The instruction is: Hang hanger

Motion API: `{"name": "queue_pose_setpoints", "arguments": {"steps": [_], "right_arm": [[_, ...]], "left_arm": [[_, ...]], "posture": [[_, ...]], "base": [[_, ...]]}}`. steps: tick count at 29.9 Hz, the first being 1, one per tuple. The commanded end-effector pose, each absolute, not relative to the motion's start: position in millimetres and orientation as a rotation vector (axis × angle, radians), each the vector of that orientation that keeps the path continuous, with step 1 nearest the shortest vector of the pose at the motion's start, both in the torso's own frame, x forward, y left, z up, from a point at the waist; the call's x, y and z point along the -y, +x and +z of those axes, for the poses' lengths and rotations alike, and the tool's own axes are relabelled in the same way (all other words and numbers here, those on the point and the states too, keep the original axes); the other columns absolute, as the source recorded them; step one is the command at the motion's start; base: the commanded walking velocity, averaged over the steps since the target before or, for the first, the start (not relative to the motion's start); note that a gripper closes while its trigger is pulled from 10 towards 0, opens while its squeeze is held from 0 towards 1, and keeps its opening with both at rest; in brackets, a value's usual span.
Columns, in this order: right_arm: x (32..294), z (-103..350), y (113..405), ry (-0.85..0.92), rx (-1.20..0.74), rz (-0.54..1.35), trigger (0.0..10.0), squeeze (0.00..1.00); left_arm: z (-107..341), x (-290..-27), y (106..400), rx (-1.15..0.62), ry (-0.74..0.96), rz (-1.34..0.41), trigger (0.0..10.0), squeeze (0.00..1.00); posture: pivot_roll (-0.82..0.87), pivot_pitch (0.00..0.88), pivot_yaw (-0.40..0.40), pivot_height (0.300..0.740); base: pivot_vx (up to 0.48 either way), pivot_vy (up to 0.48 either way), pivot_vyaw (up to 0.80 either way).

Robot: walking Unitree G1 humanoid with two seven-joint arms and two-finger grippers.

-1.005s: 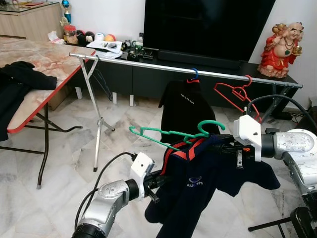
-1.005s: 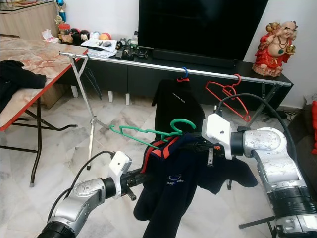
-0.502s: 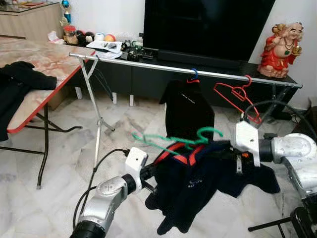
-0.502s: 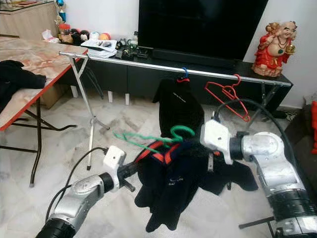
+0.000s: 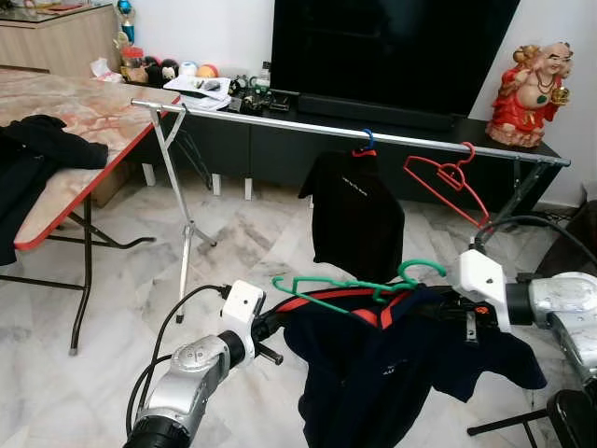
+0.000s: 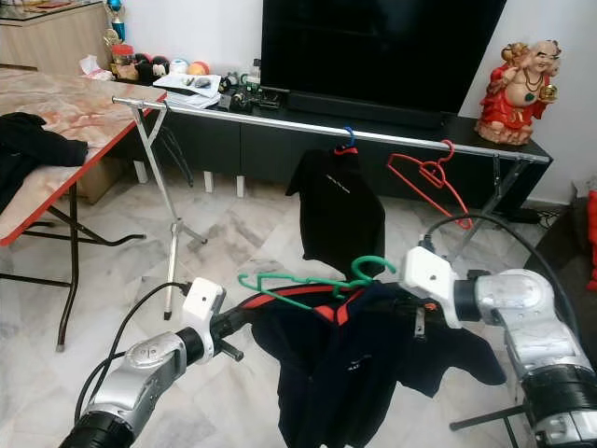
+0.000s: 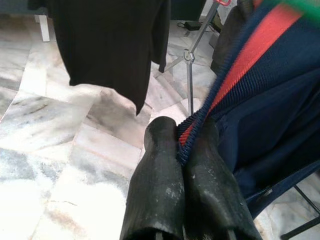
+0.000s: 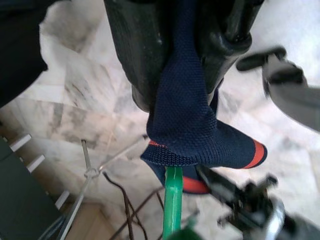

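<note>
Task incomplete: left end effector and right end effector, each clamped on the navy shirt, hold it only partly on the green hanger near of the rail, hook not yet hung.

Shirt only partly on hanger between both grippers, before rail with hung shirt.

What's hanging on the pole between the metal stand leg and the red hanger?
In the left eye view, a black shirt on a blue hanger hangs on the rail, between the stand leg and the red hanger.
</note>
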State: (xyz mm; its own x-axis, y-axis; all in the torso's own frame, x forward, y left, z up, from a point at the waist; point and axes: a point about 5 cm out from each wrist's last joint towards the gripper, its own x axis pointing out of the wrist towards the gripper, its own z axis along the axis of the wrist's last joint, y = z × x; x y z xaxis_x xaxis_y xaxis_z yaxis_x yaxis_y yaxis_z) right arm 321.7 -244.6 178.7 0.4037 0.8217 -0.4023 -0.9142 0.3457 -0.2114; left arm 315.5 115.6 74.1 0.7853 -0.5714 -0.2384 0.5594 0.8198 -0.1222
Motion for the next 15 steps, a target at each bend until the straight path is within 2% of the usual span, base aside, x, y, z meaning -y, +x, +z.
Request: {"name": "queue_pose_setpoints", "arguments": {"steps": [1, 7, 9, 10, 15], "right_arm": [[256.2, 194.0, 320.5, -0.422, -0.196, 1.113, 0.0, 0.0], [276.1, 166.7, 307.8, -0.531, -0.407, 1.117, 0.0, 0.0], [289.9, 152.7, 303.1, -0.654, -0.553, 1.069, 0.0, 0.0], [305.0, 140.0, 298.6, -0.795, -0.693, 1.003, 0.0, 0.0], [318.8, 133.1, 295.4, -0.879, -0.775, 0.93, 0.0, 0.0]], "left_arm": [[67.4, -124.3, 314.9, -0.316, -0.013, -0.567, 0.0, 0.0], [66.8, -123.4, 314.7, -0.32, -0.01, -0.571, 0.0, 0.0], [65.9, -122.9, 314.2, -0.325, -0.012, -0.576, 0.0, 0.0], [64.9, -122.3, 313.5, -0.329, -0.01, -0.579, 0.0, 0.0], [64.4, -123.2, 313.0, -0.333, -0.009, -0.578, 0.0, 0.0]], "posture": [[0.06, 0.0, -0.11, 0.74], [0.05, 0.0, -0.106, 0.74], [0.05, 0.0, -0.105, 0.74], [0.05, 0.0, -0.105, 0.74], [0.06, 0.0, -0.105, 0.74]], "base": [[0.0, 0.0, 0.0], [0.0, 0.0, 0.0], [0.0, 0.0, 0.0], [0.0, 0.0, 0.0], [0.0, 0.0, 0.0]]}}
